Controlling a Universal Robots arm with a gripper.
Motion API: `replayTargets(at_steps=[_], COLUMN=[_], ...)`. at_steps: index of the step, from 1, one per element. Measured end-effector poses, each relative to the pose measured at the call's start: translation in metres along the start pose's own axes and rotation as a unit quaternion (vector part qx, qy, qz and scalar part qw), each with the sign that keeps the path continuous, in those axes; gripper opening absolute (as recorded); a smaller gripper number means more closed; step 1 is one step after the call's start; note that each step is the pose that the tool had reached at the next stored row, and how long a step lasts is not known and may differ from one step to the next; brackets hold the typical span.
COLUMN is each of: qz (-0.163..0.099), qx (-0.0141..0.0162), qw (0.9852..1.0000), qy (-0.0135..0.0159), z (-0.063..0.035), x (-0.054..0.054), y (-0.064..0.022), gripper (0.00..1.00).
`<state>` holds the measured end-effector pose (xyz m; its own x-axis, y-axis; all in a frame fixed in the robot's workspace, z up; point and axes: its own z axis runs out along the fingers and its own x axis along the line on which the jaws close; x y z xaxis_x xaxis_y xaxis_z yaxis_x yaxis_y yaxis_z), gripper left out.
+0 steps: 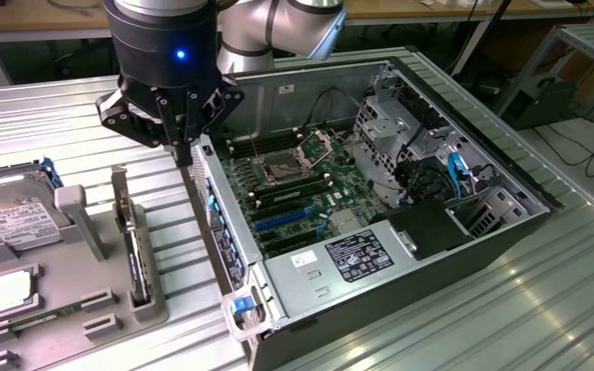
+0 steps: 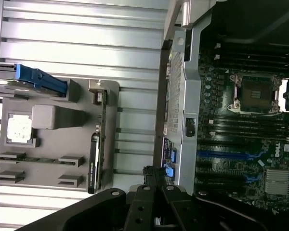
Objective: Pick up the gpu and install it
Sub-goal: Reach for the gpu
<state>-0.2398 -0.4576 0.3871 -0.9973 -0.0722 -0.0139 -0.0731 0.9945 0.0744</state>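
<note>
Step in hand: the pick-up, judged as not yet made; the tool carries nothing and the card sits in its stand.
Tool: the tool [image 1: 182,154] [image 2: 154,173] has its fingers pressed together on nothing. It hangs pointing down over the strip of desk [image 1: 49,116] [image 2: 86,38] between the grey holder [image 1: 80,278] [image 2: 53,144] and the open computer case [image 1: 276,85] [image 2: 180,96], close to the case's outer wall.
Gpu: the gpu [image 1: 132,239] [image 2: 97,154] stands on edge in a slot of the grey holder, on the side of the holder nearest the case. It is apart from the tool and untouched.
Install target: the blue expansion slots [image 1: 281,220] [image 2: 226,155] on the board inside the case appear empty.
Progress: early by the look of it; nothing of the task's card is in the case.
What the grasp calls for: the fingers would have to spread, and the tool would have to come above the card's upper edge with its jaws square across the thin board. It needs a straight descent so the card is not pushed sideways in its slot.
Care points: the card is thin and slot-held, so an off-line pinch could tilt it or jam it. The case wall stands just beside the tool, leaving little room on that side.
</note>
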Motion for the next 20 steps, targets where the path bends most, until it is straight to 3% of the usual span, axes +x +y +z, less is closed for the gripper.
replayTargets(at_steps=[9, 20], qz=[0.0, 0.0], qx=[0.0, 0.0], qw=[1.0, 1.0], qy=[0.0, 0.0001], z=[0.0, -0.0002], x=[0.006, 0.041], y=[0.0004, 0.003], gripper=[0.11, 0.11])
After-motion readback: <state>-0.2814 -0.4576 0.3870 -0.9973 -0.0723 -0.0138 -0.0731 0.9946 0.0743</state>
